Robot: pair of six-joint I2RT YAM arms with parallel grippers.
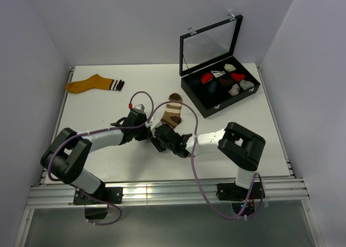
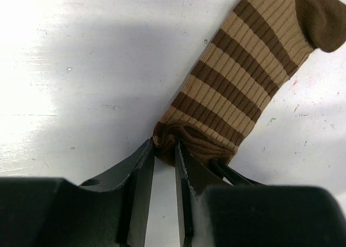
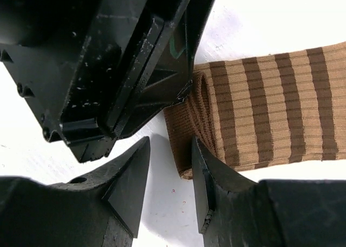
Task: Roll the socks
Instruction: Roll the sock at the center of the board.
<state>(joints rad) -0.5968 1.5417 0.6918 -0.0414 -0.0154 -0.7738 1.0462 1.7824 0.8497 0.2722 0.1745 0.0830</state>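
The brown sock (image 1: 173, 111) lies mid-table, its near end turned over into a first small roll. The left gripper (image 2: 165, 147) pinches that roll between nearly closed fingers. The right gripper (image 3: 170, 147) sits beside it, jaws apart, one finger touching the fold and holding nothing. Rolling looks barely begun to me. Next the roll needs turning toward the far end, kept tight. The mustard sock (image 1: 92, 84) lies flat, far left.

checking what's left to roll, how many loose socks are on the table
2: orange sock lying flat at the far left; brown sock in the middle, its near end partly rolled. None seems hidden.
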